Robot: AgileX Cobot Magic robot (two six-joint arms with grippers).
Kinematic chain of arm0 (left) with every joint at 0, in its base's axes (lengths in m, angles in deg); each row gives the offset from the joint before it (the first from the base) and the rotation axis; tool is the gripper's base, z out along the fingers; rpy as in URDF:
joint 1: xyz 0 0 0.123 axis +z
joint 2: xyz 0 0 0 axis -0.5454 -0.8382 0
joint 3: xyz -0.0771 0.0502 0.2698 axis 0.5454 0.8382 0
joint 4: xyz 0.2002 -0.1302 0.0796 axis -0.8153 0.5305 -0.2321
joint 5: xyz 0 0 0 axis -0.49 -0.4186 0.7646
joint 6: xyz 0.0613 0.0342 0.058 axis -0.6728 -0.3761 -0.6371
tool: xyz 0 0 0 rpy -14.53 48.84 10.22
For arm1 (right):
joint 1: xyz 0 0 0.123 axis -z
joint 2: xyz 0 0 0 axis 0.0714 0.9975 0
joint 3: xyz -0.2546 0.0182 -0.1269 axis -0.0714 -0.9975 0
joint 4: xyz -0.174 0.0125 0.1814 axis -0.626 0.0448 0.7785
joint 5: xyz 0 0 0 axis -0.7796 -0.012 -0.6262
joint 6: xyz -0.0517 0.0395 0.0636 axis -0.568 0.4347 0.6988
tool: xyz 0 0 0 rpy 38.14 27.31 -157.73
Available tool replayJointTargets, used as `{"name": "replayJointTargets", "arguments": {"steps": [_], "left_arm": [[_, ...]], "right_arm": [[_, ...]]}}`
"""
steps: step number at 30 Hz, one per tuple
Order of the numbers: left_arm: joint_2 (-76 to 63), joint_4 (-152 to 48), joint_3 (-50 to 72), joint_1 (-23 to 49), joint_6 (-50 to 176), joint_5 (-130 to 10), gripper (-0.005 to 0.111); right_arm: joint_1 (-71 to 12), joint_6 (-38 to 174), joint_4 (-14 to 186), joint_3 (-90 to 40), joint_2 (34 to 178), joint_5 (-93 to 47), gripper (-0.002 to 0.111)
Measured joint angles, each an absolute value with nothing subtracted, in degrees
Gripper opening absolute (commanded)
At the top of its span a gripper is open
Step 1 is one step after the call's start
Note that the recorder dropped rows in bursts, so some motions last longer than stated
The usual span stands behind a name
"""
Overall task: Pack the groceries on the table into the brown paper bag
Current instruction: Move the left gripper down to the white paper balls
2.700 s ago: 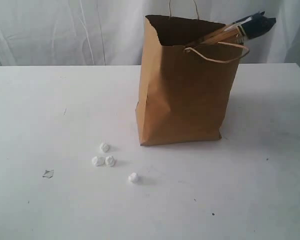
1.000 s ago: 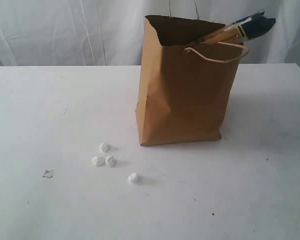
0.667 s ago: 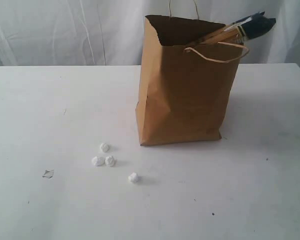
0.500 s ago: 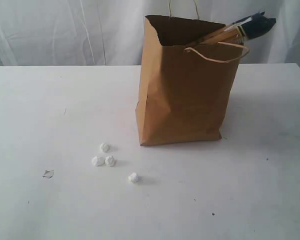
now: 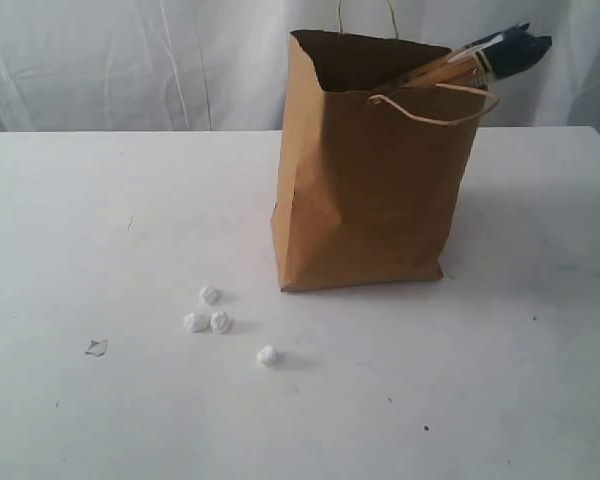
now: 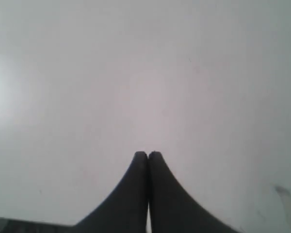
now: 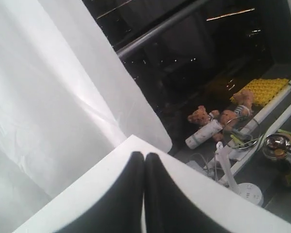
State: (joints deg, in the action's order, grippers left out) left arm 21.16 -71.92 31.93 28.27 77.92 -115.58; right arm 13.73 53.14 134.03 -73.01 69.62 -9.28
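The brown paper bag (image 5: 373,165) stands upright on the white table (image 5: 100,220), right of the middle. A long dark noodle packet (image 5: 485,56) pokes out of its top at the right corner. The other groceries are hidden or out of view. Neither arm shows in the exterior view. In the left wrist view my left gripper (image 6: 147,154) is shut with nothing in it, over bare white tabletop (image 6: 136,73). In the right wrist view my right gripper (image 7: 144,155) is shut and holds nothing, pointing over a corner of the table (image 7: 199,184).
Several small white crumpled bits (image 5: 209,319) lie on the table in front of the bag at the left, with a small grey scrap (image 5: 96,347) further left. A white curtain (image 5: 130,60) hangs behind. Beyond the table corner is a cluttered floor with soft toys (image 7: 202,116).
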Motion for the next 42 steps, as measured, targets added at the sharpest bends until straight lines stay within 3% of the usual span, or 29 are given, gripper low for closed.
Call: {"name": "replayJointTargets", "arguments": {"steps": [6,15,19,26,29,31,39,42], "left_arm": [[7.39,-43.25,30.49,28.27,64.52,-117.08,0.000],[-6.54,-4.27,30.25,28.10,26.71,-97.28,0.000],[-11.84,3.81,29.05,23.08,14.14,-90.31,0.000],[-22.42,5.07,28.51,8.16,18.55,-68.50,0.000],[-26.49,1.38,27.59,7.51,24.52,-67.80,0.000],[-29.03,-2.58,25.44,7.51,31.34,-70.56,0.000],[-37.72,-40.07,4.72,8.24,54.47,-107.02,0.000],[-37.72,-42.10,3.33,8.24,56.19,-106.40,0.007]], "right_arm": [[11.86,53.64,134.03,-73.01,69.62,-16.31,0.000],[11.36,46.54,134.03,-73.01,69.62,-37.07,0.000],[11.27,39.55,134.43,-73.01,69.71,-43.71,0.000],[11.27,36.91,134.89,-73.01,69.71,-44.03,0.000],[11.27,36.36,134.89,-73.01,69.71,-44.03,0.000],[11.27,36.36,134.89,-73.01,69.71,-44.03,0.000],[11.27,36.26,134.67,-73.13,69.71,-46.06,0.000],[11.27,36.26,134.67,-74.68,69.71,-45.84,0.000]]}}
